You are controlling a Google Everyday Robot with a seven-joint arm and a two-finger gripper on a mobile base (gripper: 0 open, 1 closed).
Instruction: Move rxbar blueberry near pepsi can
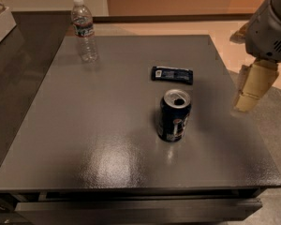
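Note:
The rxbar blueberry (172,74) is a flat dark blue bar with white print, lying on the grey table (93,125) right of centre. The pepsi can (173,115) stands upright a short way in front of the bar, apart from it, with its top opened. My gripper (251,89) hangs from the grey arm (271,25) at the right side of the view, above the table's right edge. It is to the right of both the bar and the can, touches neither, and holds nothing that I can see.
A clear plastic water bottle (84,30) stands upright at the table's far left corner. A white box (0,25) sits on a dark counter at the far left. Tiled floor lies beyond the table's right edge.

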